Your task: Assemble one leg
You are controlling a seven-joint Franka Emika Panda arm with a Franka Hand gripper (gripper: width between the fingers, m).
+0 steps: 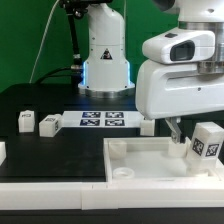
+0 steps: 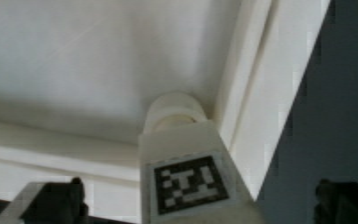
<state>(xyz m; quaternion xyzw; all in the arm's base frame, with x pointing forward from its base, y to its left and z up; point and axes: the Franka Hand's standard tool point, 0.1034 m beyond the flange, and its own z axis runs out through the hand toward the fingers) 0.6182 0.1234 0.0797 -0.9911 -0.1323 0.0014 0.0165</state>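
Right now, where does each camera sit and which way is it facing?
Exterior view: off the arm, low beside the black table, facing across it to the robot's base; wrist and tool show at the exterior view's right.
Wrist view: on the wrist, looking down past the tagged leg into the white tray; both dark fingertips show.
Shared: tagged leg, white tray.

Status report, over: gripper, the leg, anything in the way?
Gripper open, fingers either side of the leg, gaps showing. Its end sits at a corner of the tray. Nothing seen blocking.
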